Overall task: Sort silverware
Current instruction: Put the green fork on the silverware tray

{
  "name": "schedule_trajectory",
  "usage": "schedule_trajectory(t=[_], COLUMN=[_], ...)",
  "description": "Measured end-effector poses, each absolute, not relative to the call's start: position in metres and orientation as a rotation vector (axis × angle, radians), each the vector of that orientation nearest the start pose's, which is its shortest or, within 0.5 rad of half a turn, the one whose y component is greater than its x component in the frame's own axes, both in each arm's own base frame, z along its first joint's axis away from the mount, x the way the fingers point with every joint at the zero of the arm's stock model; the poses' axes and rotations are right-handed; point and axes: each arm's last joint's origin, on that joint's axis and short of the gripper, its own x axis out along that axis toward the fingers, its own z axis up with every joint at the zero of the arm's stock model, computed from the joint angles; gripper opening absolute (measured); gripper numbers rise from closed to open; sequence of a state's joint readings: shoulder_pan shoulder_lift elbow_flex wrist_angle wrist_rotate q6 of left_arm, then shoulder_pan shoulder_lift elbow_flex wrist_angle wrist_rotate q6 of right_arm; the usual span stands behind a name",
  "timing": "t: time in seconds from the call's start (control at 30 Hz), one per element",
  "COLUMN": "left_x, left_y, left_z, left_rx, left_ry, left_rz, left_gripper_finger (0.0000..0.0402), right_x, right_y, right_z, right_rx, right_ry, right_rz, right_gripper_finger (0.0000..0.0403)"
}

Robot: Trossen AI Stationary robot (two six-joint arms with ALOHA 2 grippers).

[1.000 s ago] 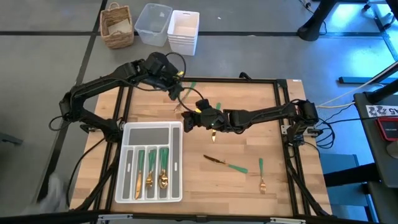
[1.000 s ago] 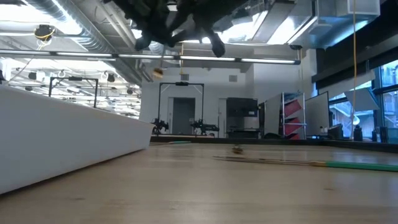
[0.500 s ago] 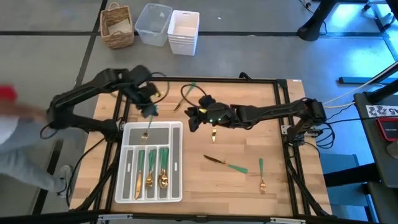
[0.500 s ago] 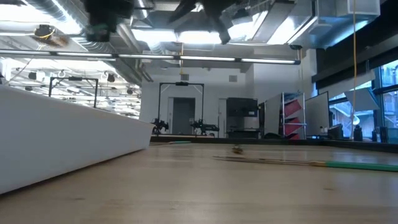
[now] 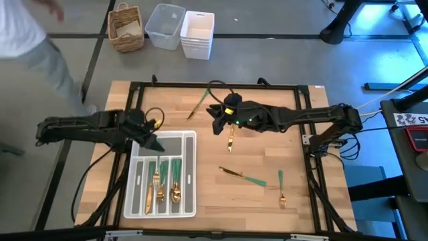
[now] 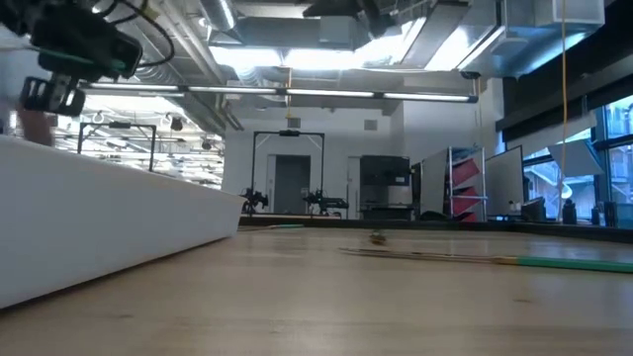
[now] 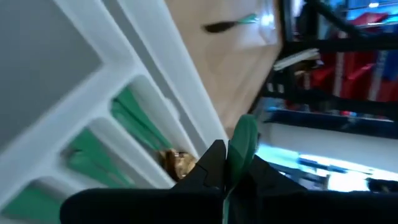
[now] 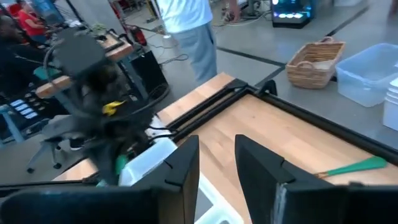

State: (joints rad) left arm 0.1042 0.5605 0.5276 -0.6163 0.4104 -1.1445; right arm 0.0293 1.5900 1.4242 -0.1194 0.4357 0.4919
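The silverware has gold heads and green handles. Several pieces lie in the slots of the white tray (image 5: 189,175) at the near left. On the table lie one piece (image 5: 200,103) near the far edge, one (image 5: 231,138) at the centre, a knife (image 5: 242,176) and a fork (image 5: 281,191) at the near right. My left gripper (image 5: 151,142) is over the tray's far end, shut on one green-handled piece (image 7: 242,144). My right gripper (image 5: 217,122) is open and empty above the table's centre; its fingers (image 8: 261,167) show apart in the right wrist view. My left gripper pinches the piece's green handle (image 7: 244,134) between its two fingers. The handle stands out beyond the fingertips, and the gold head (image 7: 177,163) is over the tray's slots. I cannot tell whether the piece touches the tray.
A wicker basket (image 5: 126,28), a clear tub (image 5: 164,25) and stacked white bins (image 5: 196,33) stand on the floor beyond the far edge. A black frame (image 5: 304,114) runs around the tabletop. A person (image 5: 40,40) walks past at the far left.
My left gripper has carried the green-handled piece from the far centre of the table toward the near left, to over the tray, and has gone down. My right gripper has drawn a little toward the table's right and far edges. A person has walked by on the left.
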Motion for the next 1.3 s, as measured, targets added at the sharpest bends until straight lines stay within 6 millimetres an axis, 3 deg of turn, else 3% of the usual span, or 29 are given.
schedule_trajectory(t=[0.13,0.37,0.73,0.83,1.0,1.3], left_x=[0.121,0.121,0.125,0.127,0.126,0.127], left_y=[-0.013,-0.03,-0.058,-0.066,-0.071,-0.071], left_z=[0.221,0.203,0.154,0.148,0.139,0.136], left_rx=[-1.276,-1.237,-1.327,-1.369,-1.375,-1.375], left_ry=[0.743,0.792,0.805,0.784,0.809,0.79], left_rz=[0.063,0.149,0.172,0.129,0.207,0.248], left_gripper_finger=[0.0,0.0,0.0,0.0,0.0004,0.005], right_x=[0.367,0.366,0.364,0.364,0.363,0.363], right_y=[-0.012,-0.027,-0.031,-0.031,-0.031,-0.03], right_z=[0.36,0.357,0.353,0.352,0.351,0.351], right_rx=[0.418,0.423,0.416,0.415,0.412,0.413], right_ry=[0.171,0.195,0.239,0.248,0.259,0.269], right_rz=[-0.49,-0.509,-0.526,-0.528,-0.531,-0.519], right_gripper_finger=[0.0104,0.0104,0.0104,0.0104,0.0104,0.0104])
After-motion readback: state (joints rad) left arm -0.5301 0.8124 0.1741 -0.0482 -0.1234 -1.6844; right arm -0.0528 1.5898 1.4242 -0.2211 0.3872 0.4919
